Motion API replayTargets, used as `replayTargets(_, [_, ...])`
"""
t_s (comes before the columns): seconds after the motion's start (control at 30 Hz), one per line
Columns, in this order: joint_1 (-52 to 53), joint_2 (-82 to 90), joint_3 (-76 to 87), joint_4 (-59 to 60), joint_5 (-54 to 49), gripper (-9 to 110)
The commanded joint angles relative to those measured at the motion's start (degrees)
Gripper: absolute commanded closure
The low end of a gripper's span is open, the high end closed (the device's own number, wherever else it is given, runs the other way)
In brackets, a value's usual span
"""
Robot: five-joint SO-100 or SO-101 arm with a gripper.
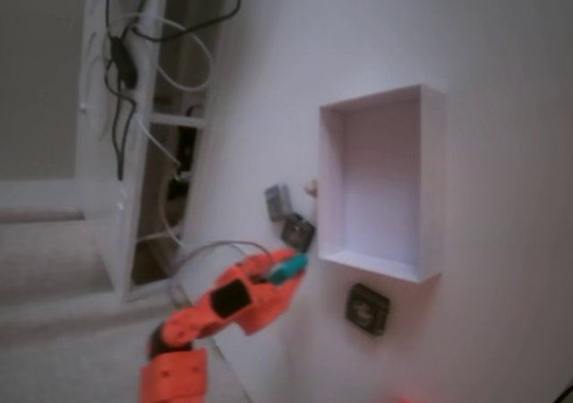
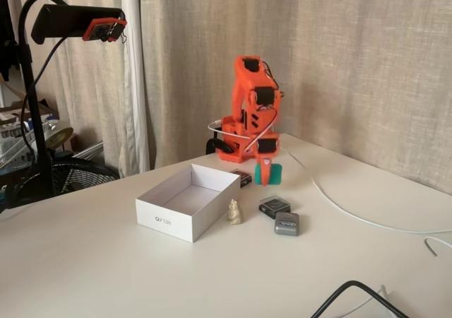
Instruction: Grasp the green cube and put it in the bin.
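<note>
My hand point(image 2: 266, 172) is seemingly pinching the green cube point(image 2: 275, 173) just above the counter point(image 2: 339, 247), at the bin's point(image 2: 166, 215) two o'clock.

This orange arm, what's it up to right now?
The orange arm has its tool down on the green cube at the table, jaws at the cube; whether it is gripped is unclear. The white bin is empty. Two dark blocks, a grey block and a small figurine lie nearby.
</note>
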Motion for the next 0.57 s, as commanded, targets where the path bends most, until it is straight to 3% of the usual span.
replayTargets(0.0, [2.9,2.5,-11.5,5.5,-0.3,102])
replayTargets(0.33, [28.5,4.1,-14.2,12.3,-2.5,102])
replayTargets(0.53, [37.0,-4.4,-15.4,1.7,-2.5,102])
